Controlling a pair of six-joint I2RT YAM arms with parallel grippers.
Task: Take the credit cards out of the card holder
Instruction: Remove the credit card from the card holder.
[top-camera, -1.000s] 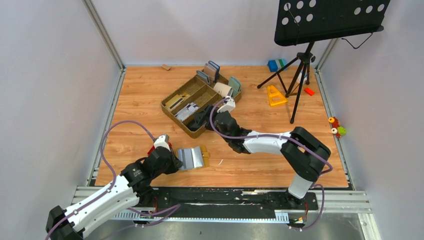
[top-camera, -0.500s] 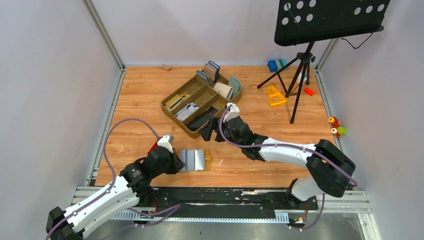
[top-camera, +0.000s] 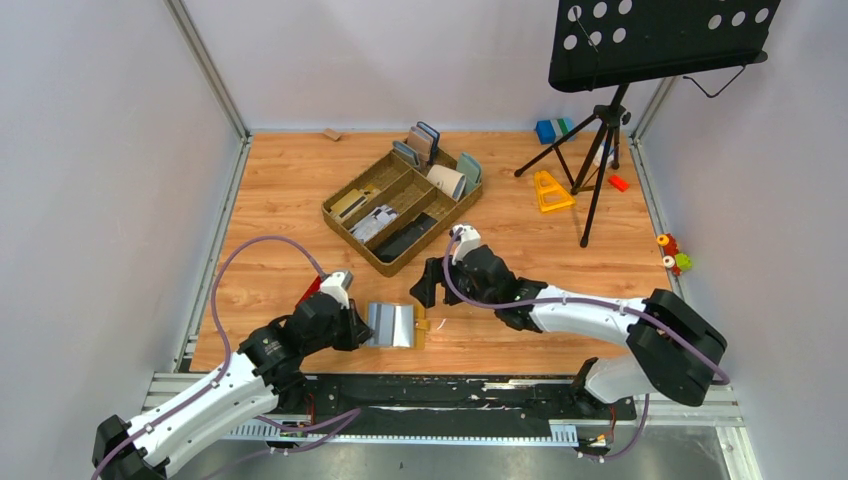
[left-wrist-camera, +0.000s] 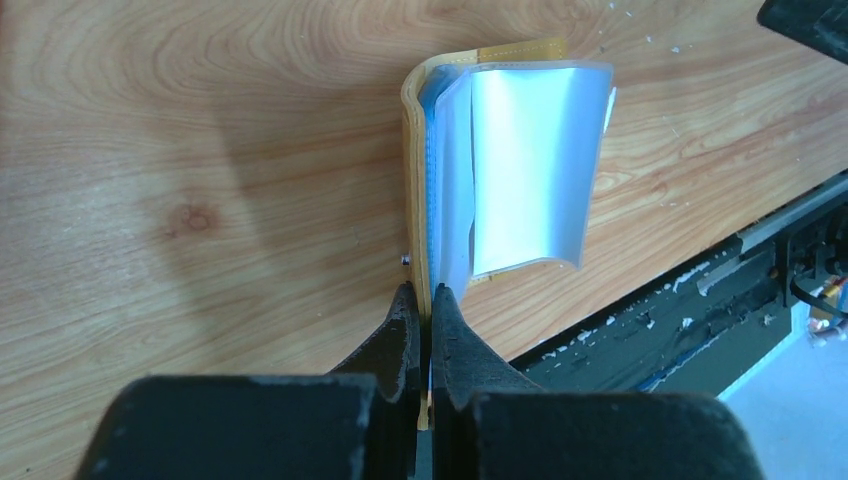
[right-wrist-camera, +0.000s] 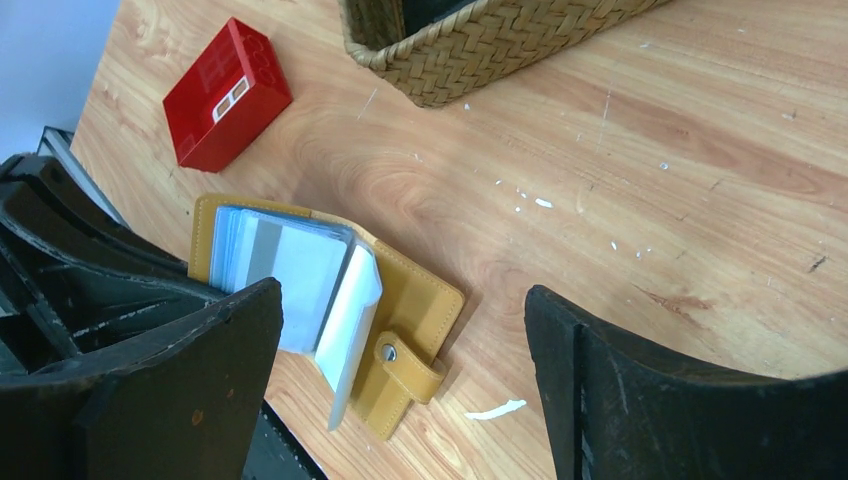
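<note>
Nearest, along the front: a black rail (top-camera: 450, 388) carrying both arm bases. Just beyond on the left, clenches the left gripper (left-wrist-camera: 423, 300) on the mustard edge of the card holder (left-wrist-camera: 500, 170), fingers pressed together with only that leather edge between them. Lies open on the wood near the front edge, a little left of centre, clear sleeves fanned up and the snap tab (right-wrist-camera: 405, 365) pointing away from the left arm. Tucked in those sleeves: the credit cards (right-wrist-camera: 280, 262), pale and silvery, none of them out on the table. Shifted a touch nearer and rightward against 1 second ago, together with the left wrist.

Just right of the holder, hovering over bare wood: the right gripper (top-camera: 428, 285), fingers (right-wrist-camera: 160, 390) spread wide, grasping nothing. Stood 1 second ago at the near corner of the woven tray (top-camera: 350, 228), over the black slab (top-camera: 405, 240). Pulled back since toward the front, elbow swung out to the right, slab now uncovered in its compartment. Beside the left wrist, 1 small red box (right-wrist-camera: 228, 95).

Farther out: wood-grain tabletop (top-camera: 280, 180), flecked with white crumbs near the holder and framed by aluminium rails. At the tray's far end, upright wallets (top-camera: 428, 140). Toward the far right, a black music stand (top-camera: 660, 40) on a tripod, a yellow triangular piece (top-camera: 550, 192) and a blue block (top-camera: 547, 130). Past the right rail, small coloured toys (top-camera: 672, 255). All round, plain pale-grey walls (top-camera: 100, 150).
</note>
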